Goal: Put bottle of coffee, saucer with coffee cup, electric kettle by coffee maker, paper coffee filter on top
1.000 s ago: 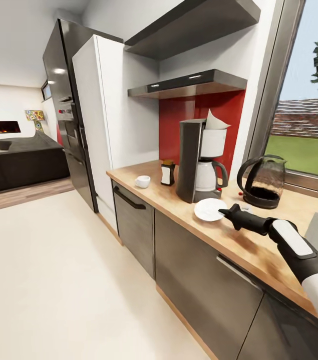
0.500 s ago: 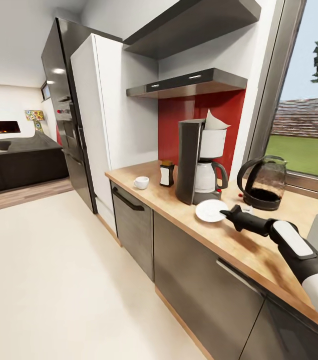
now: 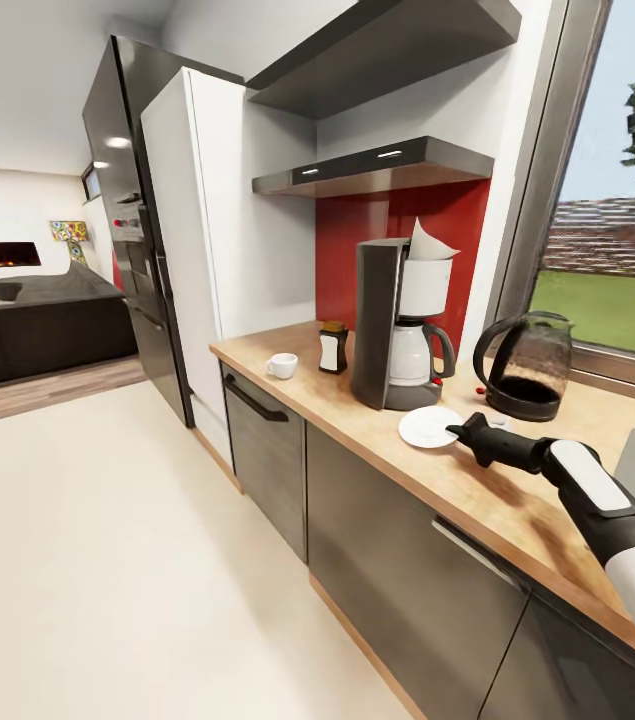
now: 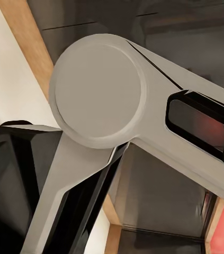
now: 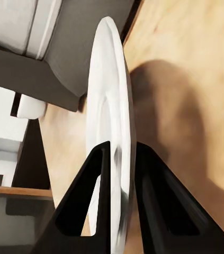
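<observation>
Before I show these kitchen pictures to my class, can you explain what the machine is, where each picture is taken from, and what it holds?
It is a simulated two-armed robot. The head camera looks along a wooden countertop. On it stand a grey coffee maker topped by a white paper filter, a dark glass kettle, a small brown coffee bottle and a white cup. The right gripper pinches the rim of a round white saucer; the right wrist camera sees it edge-on between the black fingers. The left wrist camera shows grey robot parts.

Daylight from the window (image 3: 617, 250) lit the counter (image 3: 477, 490) brightly. Ceiling spots glared on the fridge (image 3: 122, 200) left of it. The plate (image 5: 109, 132) cast a soft shadow. Vertical lines leaned outward toward the head view's edges.
</observation>
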Robot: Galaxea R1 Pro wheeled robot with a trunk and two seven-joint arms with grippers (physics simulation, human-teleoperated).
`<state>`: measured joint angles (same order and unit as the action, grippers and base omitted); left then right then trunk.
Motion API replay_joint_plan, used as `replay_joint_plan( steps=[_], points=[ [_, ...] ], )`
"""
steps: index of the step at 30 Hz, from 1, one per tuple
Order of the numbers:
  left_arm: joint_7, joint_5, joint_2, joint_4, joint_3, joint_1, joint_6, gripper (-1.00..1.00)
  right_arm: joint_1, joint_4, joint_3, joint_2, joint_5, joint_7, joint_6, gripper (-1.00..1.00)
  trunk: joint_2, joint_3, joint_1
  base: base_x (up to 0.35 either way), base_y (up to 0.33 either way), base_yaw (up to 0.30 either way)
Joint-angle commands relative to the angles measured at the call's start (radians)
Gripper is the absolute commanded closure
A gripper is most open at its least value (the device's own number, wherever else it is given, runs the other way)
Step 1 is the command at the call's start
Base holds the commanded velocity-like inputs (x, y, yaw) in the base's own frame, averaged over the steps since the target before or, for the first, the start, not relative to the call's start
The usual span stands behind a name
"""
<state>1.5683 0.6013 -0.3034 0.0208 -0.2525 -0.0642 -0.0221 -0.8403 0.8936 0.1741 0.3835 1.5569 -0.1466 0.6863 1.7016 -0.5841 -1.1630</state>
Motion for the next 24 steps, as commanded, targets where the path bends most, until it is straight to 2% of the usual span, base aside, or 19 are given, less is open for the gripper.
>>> replay_joint_plan(
  steps=[1, 6, 10, 15, 17, 24],
  points=[
    [0.002, 0.008, 0.000, 0.001, -0.008, 0.000, -0.002, -1.00, 0.000, -0.019, 0.003, 0.002, -0.018, -0.009, 0.004, 1.00, 0.000, -0.001, 0.000, 0.000, 0.000, 0.000],
    [0.002, 0.008, 0.000, 0.001, -0.008, 0.000, -0.002, -1.00, 0.000, -0.019, 0.002, 0.002, -0.018, -0.009, 0.004, 1.00, 0.000, -0.001, 0.000, 0.000, 0.000, 0.000],
    [0.002, 0.008, 0.000, 0.002, -0.008, 0.000, -0.004, -1.00, 0.000, -0.019, 0.002, 0.002, -0.018, -0.010, 0.004, 1.00, 0.028, -0.014, -0.015, 0.000, 0.000, 0.000],
    [0.002, 0.008, 0.000, 0.002, -0.008, 0.000, -0.005, -1.00, 0.000, -0.019, 0.002, 0.002, -0.018, -0.010, 0.004, 1.00, 0.028, -0.014, -0.015, 0.000, 0.000, 0.000],
    [0.002, 0.008, 0.000, 0.002, -0.008, 0.000, -0.005, -1.00, 0.000, -0.019, 0.002, 0.002, -0.018, -0.010, 0.004, 1.00, 0.042, -0.020, -0.023, 0.000, 0.000, 0.000],
    [0.002, 0.008, 0.000, 0.002, -0.008, 0.000, -0.004, -1.00, 0.000, -0.019, 0.002, 0.002, -0.018, -0.010, 0.004, 1.00, 0.042, -0.020, -0.023, 0.000, 0.000, 0.000]
  ],
)
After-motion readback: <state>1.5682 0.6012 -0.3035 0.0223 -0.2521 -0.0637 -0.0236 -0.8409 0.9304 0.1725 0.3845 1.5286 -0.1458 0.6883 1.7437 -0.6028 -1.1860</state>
